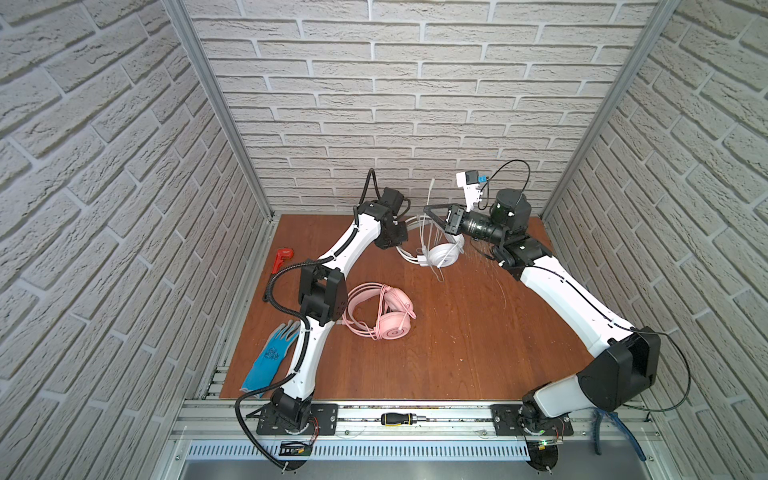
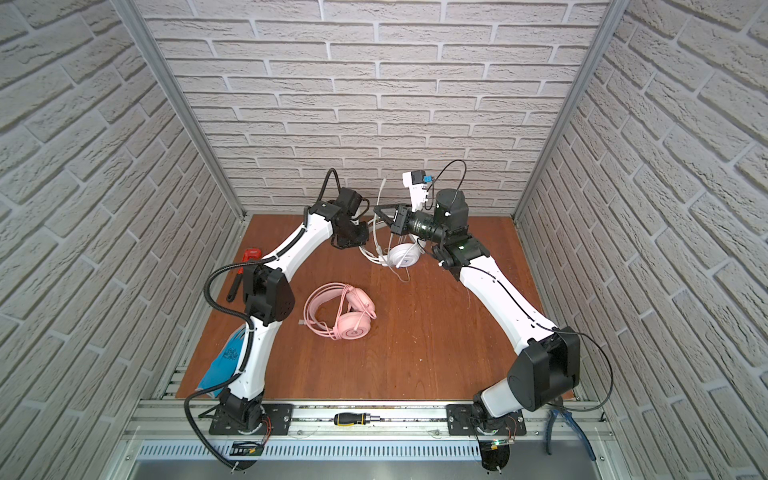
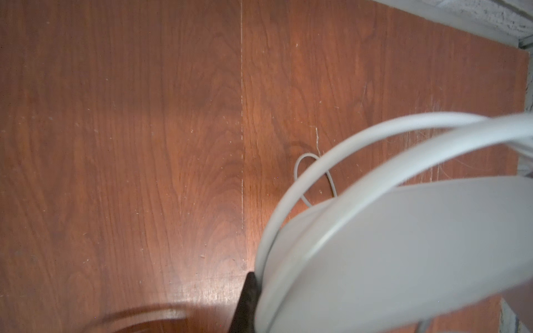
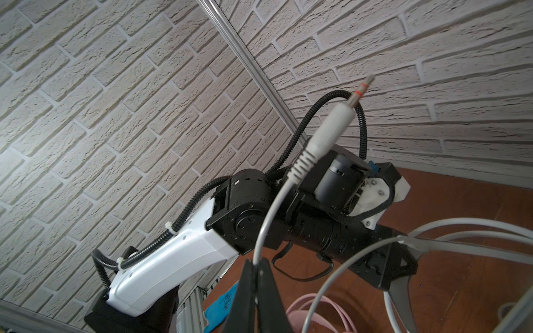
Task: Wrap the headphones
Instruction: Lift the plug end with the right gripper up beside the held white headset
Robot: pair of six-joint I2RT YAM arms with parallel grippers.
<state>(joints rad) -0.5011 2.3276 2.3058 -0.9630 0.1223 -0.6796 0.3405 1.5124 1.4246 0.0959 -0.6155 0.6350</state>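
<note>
ok so the white headphones (image 1: 444,254) sit a bit above centre in both top views, and the pink headphones (image 1: 384,311) lie loose lower left of them. The left gripper (image 3: 255,285) is clamped on the white headband (image 3: 403,245). The right gripper (image 4: 255,263) is pinched shut on the white cable (image 4: 264,225), just short of the jack plug (image 4: 334,124). Key bit imo: the cable hangs nearly straight down the frame from the right pincer to the headset, so the free end looks like the right arm's to loop round while the left holds steady
</note>
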